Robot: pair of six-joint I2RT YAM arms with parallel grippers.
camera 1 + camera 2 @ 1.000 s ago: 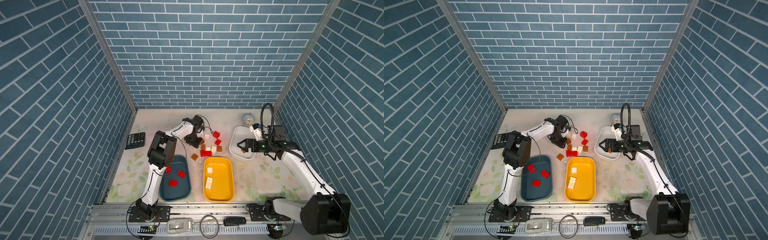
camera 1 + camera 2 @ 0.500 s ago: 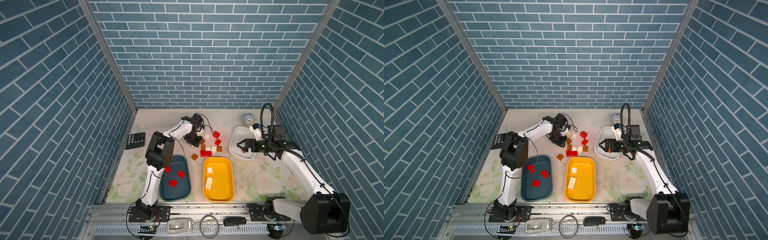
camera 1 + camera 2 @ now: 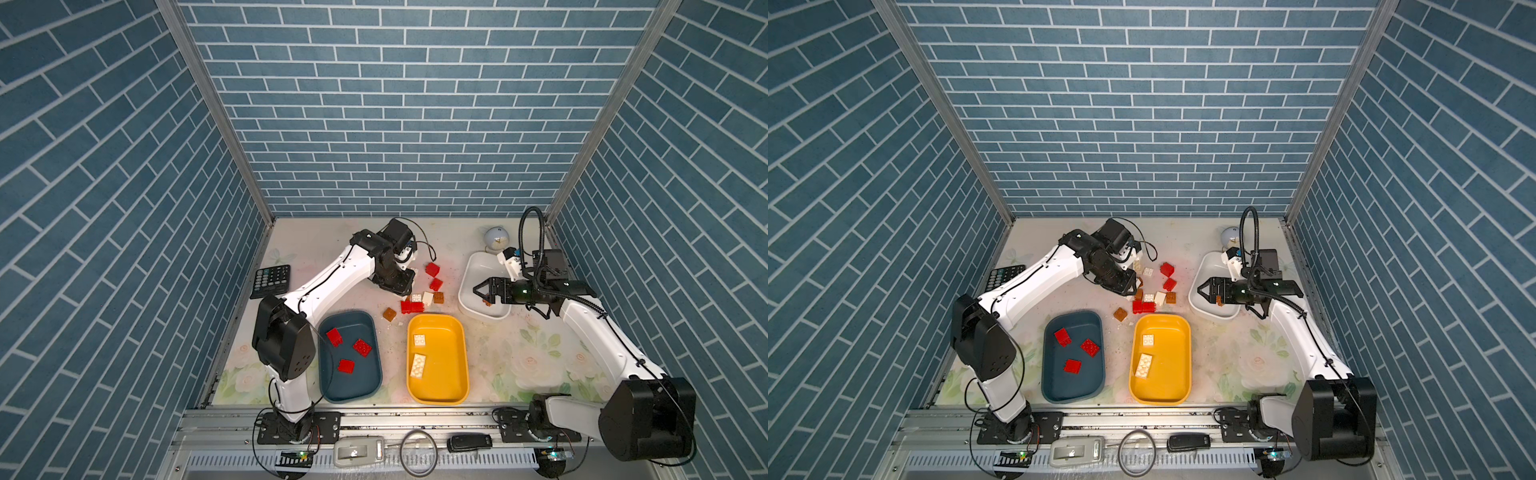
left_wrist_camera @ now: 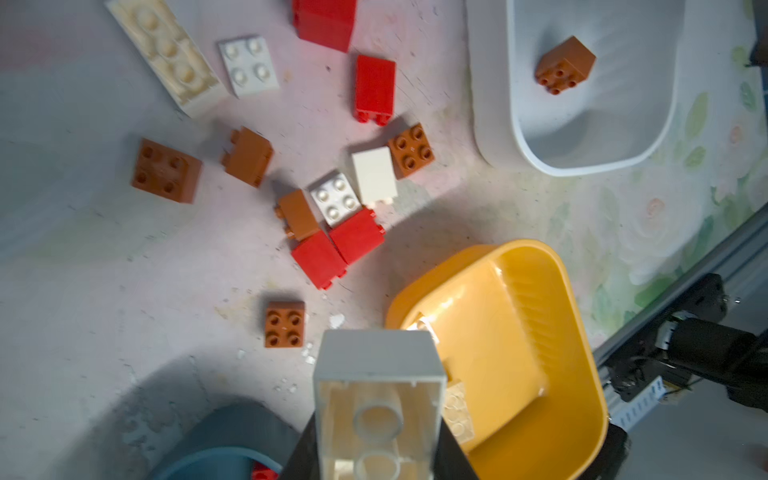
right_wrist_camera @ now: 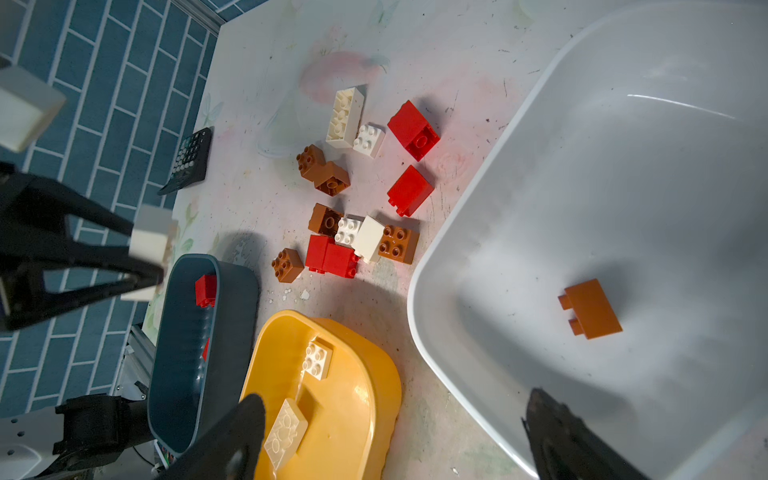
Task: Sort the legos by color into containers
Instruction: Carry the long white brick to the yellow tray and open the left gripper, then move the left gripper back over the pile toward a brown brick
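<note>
Now, left gripper (image 3: 399,287): clamped on cream brick (image 4: 376,399), near loose legos (image 3: 411,306).
Right gripper (image 3: 481,291): jaws apart, over white tray (image 3: 482,266).
Feel: light, hard, slick; pinch flat sides.

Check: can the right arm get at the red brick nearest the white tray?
Probably yes: the right gripper hangs open and empty over the white tray, and the red brick lies just beyond its rim, nothing between. Watch the left gripper, holding a cream brick close by.

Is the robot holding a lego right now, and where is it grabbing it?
Yes. The left gripper pinches a white lego by two opposite sides. The right gripper holds nothing.
</note>
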